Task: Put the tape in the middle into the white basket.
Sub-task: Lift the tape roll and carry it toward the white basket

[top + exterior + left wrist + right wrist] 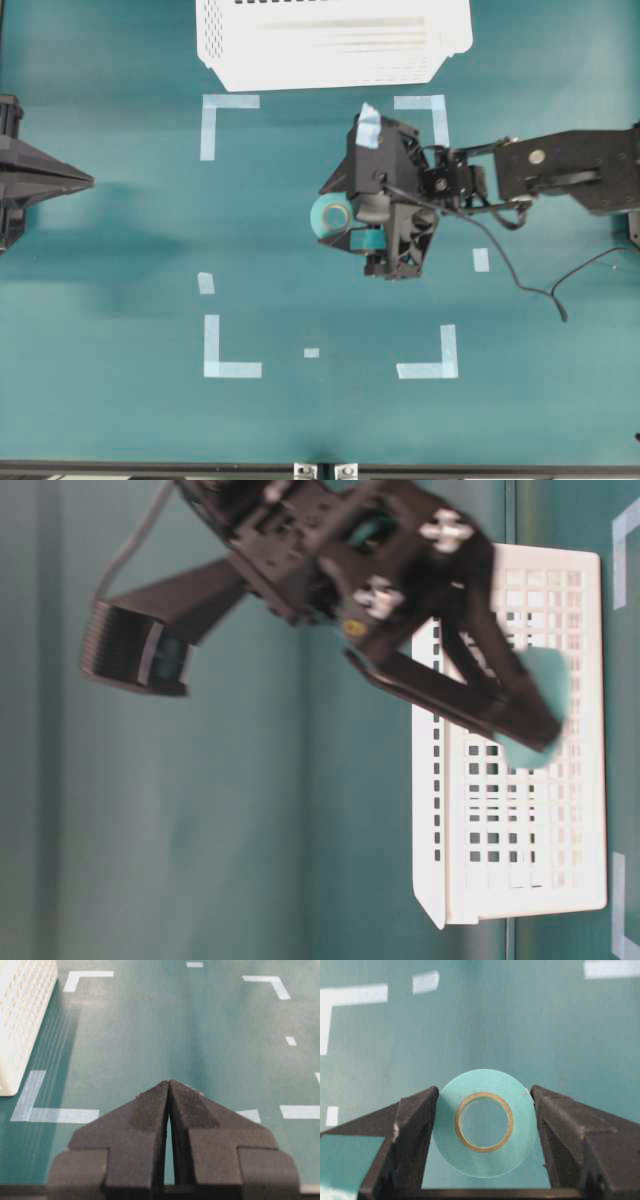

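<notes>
Basket: white basket (335, 42) sits at the table's far edge, well apart from the roll; a wide carry risks a miss.
Right gripper (485, 1125): jaws partly open, both pads pinching the tape (484, 1122) by its rim.
Risk: thin rim hold, roll may slip.
Left gripper (169, 1105): closed, empty.

Teal counter (120, 420) beneath my arms, overhead view. The white basket (330, 45) rests on it at 12 o'clock, against the far edge. Pale-blue corner marks (225, 115) of flat tape frame a rectangle at the centre, at roughly 10, 2, 4 and 8 o'clock. Small tape strips (205, 283) lie along its edges, at 9, 3 and 6 o'clock. A black cable (555, 290) trails across the surface at 4 o'clock.
</notes>
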Robot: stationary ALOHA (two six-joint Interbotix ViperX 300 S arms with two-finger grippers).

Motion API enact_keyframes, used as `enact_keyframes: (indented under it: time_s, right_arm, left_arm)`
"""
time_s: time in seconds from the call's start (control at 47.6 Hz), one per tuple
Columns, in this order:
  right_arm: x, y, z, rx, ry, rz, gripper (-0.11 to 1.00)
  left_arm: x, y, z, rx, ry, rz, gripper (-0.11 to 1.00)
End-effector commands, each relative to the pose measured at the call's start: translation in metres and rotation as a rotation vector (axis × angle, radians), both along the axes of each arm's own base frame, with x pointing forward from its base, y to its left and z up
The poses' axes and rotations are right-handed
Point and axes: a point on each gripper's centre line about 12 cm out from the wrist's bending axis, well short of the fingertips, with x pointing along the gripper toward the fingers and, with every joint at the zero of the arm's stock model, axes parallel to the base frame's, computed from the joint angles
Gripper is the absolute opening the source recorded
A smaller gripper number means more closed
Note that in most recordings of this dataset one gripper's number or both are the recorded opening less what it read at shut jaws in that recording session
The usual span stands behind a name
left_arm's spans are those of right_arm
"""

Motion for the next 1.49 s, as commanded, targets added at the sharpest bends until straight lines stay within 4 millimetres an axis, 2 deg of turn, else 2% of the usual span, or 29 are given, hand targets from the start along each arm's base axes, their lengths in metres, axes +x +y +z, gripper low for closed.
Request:
enact_keyframes:
  time_s: [0.0, 0.273, 0.42, 0.778, 0.967, 1.471]
  right_arm:
    - [-0.004, -0.004, 0.028, -0.009, -0.064, -0.001, 0.66]
    - [-0.018, -0.013, 0.061, -0.036, -0.134, -0.009, 0.66]
    - [-0.025, -0.016, 0.072, -0.041, -0.16, -0.014, 0.66]
    - [-0.03, -0.02, 0.067, -0.04, -0.154, -0.025, 0.66]
    - [-0.03, -0.04, 0.067, -0.048, -0.151, -0.076, 0.66]
    - [-0.038, -0.113, 0.061, -0.097, -0.133, -0.252, 0.66]
  left_arm:
    - [0.001, 0.0, 0.004, -0.003, -0.008, 0.001, -0.11]
    - [0.001, 0.0, 0.004, -0.003, -0.008, 0.001, -0.11]
    - [0.001, 0.0, 0.004, -0.003, -0.008, 0.001, -0.11]
    - [0.001, 0.0, 0.004, -0.003, -0.008, 0.001, -0.11]
    - [0.001, 0.0, 0.004, -0.003, -0.008, 0.001, -0.11]
    - [0.001, 0.0, 0.004, -0.003, -0.008, 0.001, -0.11]
